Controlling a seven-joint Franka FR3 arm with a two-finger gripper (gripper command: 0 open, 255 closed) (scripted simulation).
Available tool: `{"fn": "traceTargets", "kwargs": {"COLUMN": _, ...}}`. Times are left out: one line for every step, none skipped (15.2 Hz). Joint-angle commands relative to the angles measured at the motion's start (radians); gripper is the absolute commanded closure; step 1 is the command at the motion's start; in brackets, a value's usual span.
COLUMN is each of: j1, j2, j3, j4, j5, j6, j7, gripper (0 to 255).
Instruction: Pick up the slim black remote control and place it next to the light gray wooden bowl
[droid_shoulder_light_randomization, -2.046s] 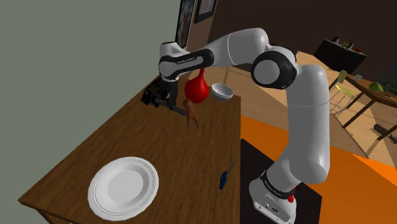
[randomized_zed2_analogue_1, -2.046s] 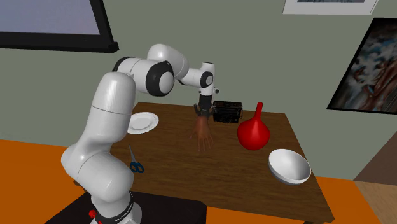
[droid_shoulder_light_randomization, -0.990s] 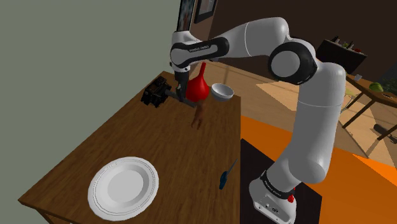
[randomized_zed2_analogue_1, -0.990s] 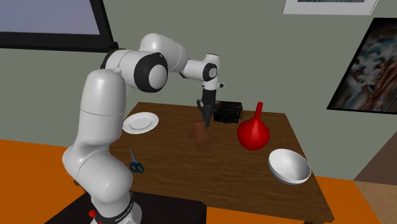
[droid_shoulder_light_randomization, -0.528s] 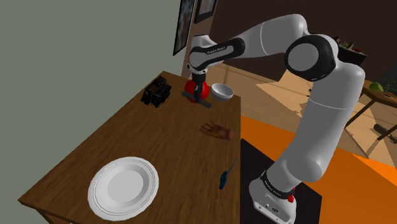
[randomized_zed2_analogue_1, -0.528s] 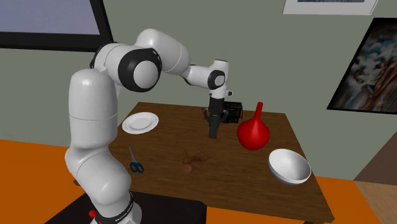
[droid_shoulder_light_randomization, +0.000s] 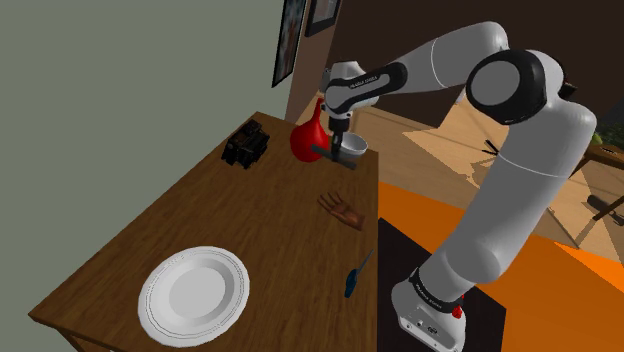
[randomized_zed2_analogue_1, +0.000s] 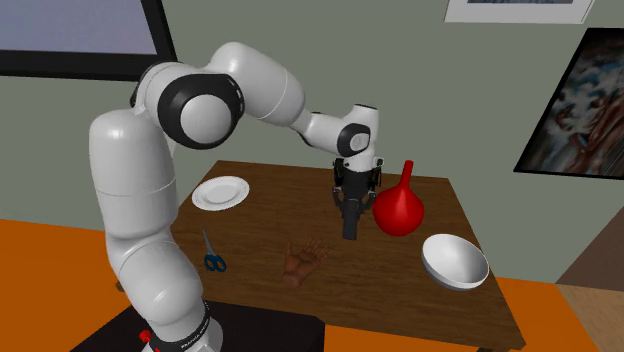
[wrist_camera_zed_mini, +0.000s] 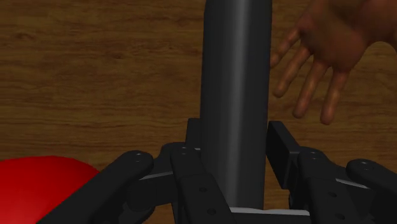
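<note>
My gripper (wrist_camera_zed_mini: 235, 149) is shut on the slim black remote (wrist_camera_zed_mini: 236, 89), which stands out lengthwise from between the fingers (wrist_camera_zed_mini: 284, 153). In the shoulder view the gripper (droid_shoulder_light_randomization: 337, 140) holds the remote (droid_shoulder_light_randomization: 323, 152) above the table, between the red vase (droid_shoulder_light_randomization: 305, 140) and the light grey bowl (droid_shoulder_light_randomization: 353, 148). In the second exterior view the remote (randomized_zed2_analogue_1: 350, 222) hangs from the gripper (randomized_zed2_analogue_1: 350, 197) just beside the red vase (randomized_zed2_analogue_1: 398, 211). There the bowl (randomized_zed2_analogue_1: 455, 262) sits at the table's near right corner, apart from the remote.
A brown model hand (droid_shoulder_light_randomization: 343, 210) lies flat on the wooden table (droid_shoulder_light_randomization: 230, 220) near its edge. A black boxy device (droid_shoulder_light_randomization: 246, 143) stands by the wall. A white plate (droid_shoulder_light_randomization: 193, 292) and blue scissors (droid_shoulder_light_randomization: 352, 280) lie at the table's other end.
The arm has carried the remote away from the black device, to just beside the vase. The brown hand, upright at first, has toppled and now lies flat near the table edge.
</note>
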Motion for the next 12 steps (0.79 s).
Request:
{"fn": "traceTargets", "kwargs": {"j1": -0.026, "j2": -0.026, "j3": -0.021, "j4": -0.035, "j5": -0.011, "j6": 0.015, "j7": -0.041, "gripper": 255}}
{"fn": "traceTargets", "kwargs": {"j1": -0.038, "j2": -0.034, "j3": -0.031, "j4": -0.047, "j5": -0.016, "j6": 0.022, "j7": -0.061, "gripper": 255}}
{"fn": "traceTargets", "kwargs": {"j1": -0.051, "j2": -0.042, "j3": -0.042, "j4": -0.059, "j5": -0.021, "j6": 0.028, "j7": -0.081, "gripper": 255}}
{"fn": "traceTargets", "kwargs": {"j1": -0.064, "j2": -0.049, "j3": -0.052, "j4": -0.069, "j5": -0.026, "j6": 0.035, "j7": -0.101, "gripper": 255}}
{"fn": "traceTargets", "kwargs": {"j1": -0.077, "j2": -0.054, "j3": -0.063, "j4": -0.078, "j5": -0.030, "j6": 0.041, "j7": -0.121, "gripper": 255}}
{"fn": "traceTargets", "kwargs": {"j1": -0.090, "j2": -0.060, "j3": -0.074, "j4": -0.086, "j5": -0.035, "j6": 0.047, "j7": -0.142, "gripper": 255}}
{"fn": "traceTargets", "kwargs": {"j1": -0.103, "j2": -0.064, "j3": -0.085, "j4": -0.093, "j5": -0.039, "j6": 0.053, "j7": -0.163, "gripper": 255}}
{"fn": "traceTargets", "kwargs": {"j1": -0.116, "j2": -0.067, "j3": -0.096, "j4": -0.099, "j5": -0.044, "j6": 0.059, "j7": -0.184, "gripper": 255}}
{"fn": "traceTargets", "kwargs": {"j1": -0.129, "j2": -0.070, "j3": -0.107, "j4": -0.103, "j5": -0.048, "j6": 0.064, "j7": -0.206, "gripper": 255}}
{"fn": "traceTargets", "kwargs": {"j1": -0.142, "j2": -0.071, "j3": -0.118, "j4": -0.107, "j5": -0.051, "j6": 0.070, "j7": -0.227, "gripper": 255}}
{"fn": "traceTargets", "kwargs": {"j1": -0.156, "j2": -0.072, "j3": -0.129, "j4": -0.109, "j5": -0.055, "j6": 0.075, "j7": -0.249, "gripper": 255}}
{"fn": "traceTargets", "kwargs": {"j1": -0.169, "j2": -0.071, "j3": -0.140, "j4": -0.110, "j5": -0.057, "j6": 0.080, "j7": -0.272, "gripper": 255}}
